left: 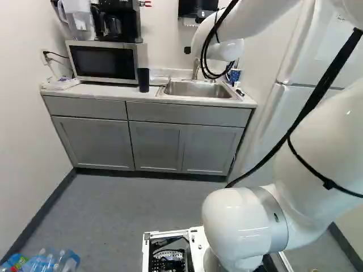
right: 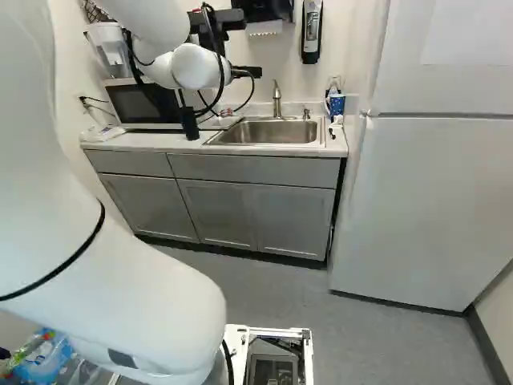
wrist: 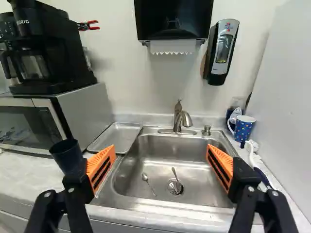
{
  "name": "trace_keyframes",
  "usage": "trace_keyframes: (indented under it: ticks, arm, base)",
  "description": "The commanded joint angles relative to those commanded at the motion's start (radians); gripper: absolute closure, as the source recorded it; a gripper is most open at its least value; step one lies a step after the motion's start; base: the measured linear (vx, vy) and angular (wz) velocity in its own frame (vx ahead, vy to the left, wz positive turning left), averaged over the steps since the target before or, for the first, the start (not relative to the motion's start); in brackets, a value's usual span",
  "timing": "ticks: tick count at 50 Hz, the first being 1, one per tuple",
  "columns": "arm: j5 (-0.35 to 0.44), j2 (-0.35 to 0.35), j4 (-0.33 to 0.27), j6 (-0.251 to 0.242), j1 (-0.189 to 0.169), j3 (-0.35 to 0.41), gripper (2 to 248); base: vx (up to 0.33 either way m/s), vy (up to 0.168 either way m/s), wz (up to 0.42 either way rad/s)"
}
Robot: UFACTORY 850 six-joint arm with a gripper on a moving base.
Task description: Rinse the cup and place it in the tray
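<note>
Lighting bright and diffuse. Highlights noted on the white arm [left: 241, 224] and metal sink [wrist: 158, 162]. Soft shadow on the wall [wrist: 163, 80] below the towel dispenser [wrist: 174, 19]. Wrist view stretched toward its edges.

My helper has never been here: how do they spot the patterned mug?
Find the rectangular stainless steel sink, then the pale counter beside the white fridge. The blue mug with pale spots stands there, near a white-bristled brush. Its white handle and spots set it apart from the plain dark cup by the silver microwave.
</note>
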Motion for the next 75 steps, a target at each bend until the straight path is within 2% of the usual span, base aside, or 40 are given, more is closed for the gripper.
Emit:
trace_keyframes:
  ticks: [26,48,75]
  arm:
    - [0.000,0.000,0.000,0.000,0.000,0.000,3]
    - [0.000,0.000,0.000,0.000,0.000,0.000,3]
    - [0.000,0.000,0.000,0.000,0.000,0.000,3]
  base:
    - [0.010,-0.009,0.003]
    - [0.131,-0.120,0.017]
    - [0.180,-0.084,0.203]
